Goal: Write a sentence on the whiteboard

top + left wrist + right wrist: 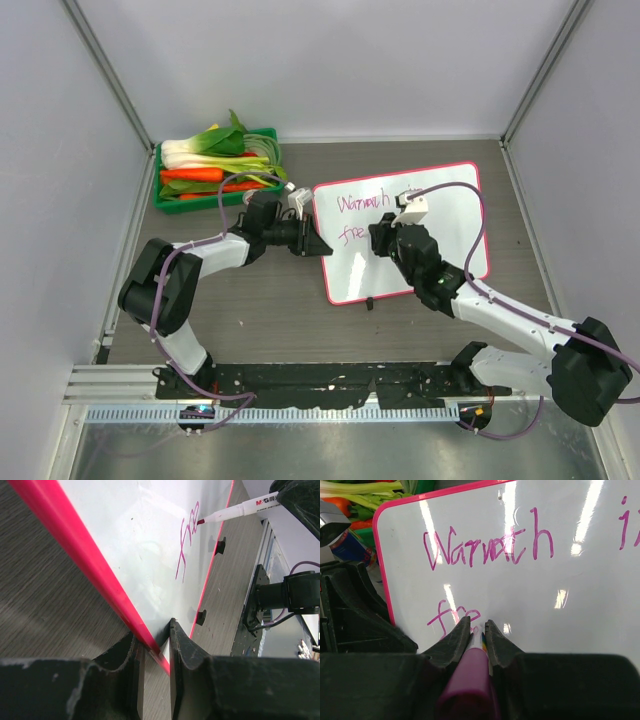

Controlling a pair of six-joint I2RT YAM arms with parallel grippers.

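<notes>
The whiteboard (440,215), glossy white with a pink-red frame, lies on the table right of centre. The sentence (362,204) in pink-magenta reads "Warmth in" on top with "fre" begun below (454,614). My left gripper (318,246) is shut on the board's left frame edge (95,575). My right gripper (376,240) is shut on a white marker with a magenta end (470,680); its tip touches the board at the end of "fre" (199,522). The marker body shows in the left wrist view (235,511).
A green crate (168,196) with bok choy, carrots and other vegetables stands at the back left, close to the left arm. Grey walls enclose the table on three sides. The board's black feet (220,545) face the arm bases.
</notes>
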